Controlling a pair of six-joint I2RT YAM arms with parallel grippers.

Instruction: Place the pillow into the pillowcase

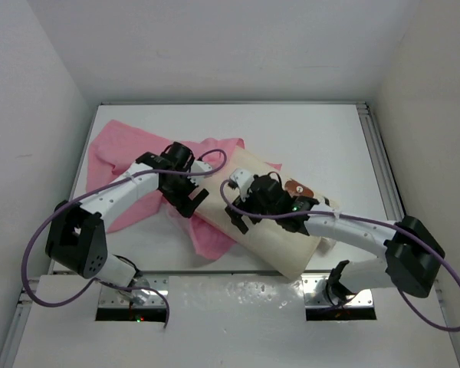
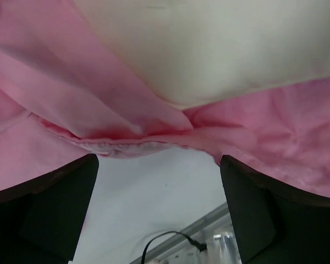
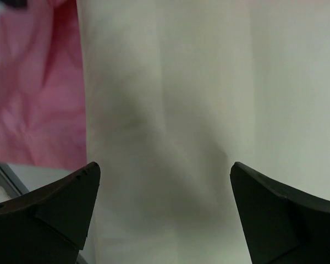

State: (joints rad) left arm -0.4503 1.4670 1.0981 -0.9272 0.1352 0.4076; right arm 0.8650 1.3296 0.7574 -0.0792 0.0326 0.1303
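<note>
The cream-white pillow [image 1: 280,241] lies slanted across the table's middle, a small brown bear print near its right end. The pink pillowcase [image 1: 126,157] is spread to its left, and its fabric lies partly under the pillow's left end. My left gripper [image 1: 185,198] is open just above the pillowcase's open hem [image 2: 126,144], with the pillow [image 2: 220,49] beyond it. My right gripper [image 1: 244,215] is open and hovers close over the pillow's top [image 3: 209,110], with pink pillowcase fabric [image 3: 33,88] to its left.
White walls enclose the table on three sides. A metal rail [image 1: 379,153] runs along the table's right edge. A black cable end [image 2: 179,239] lies near the front rail below the left gripper.
</note>
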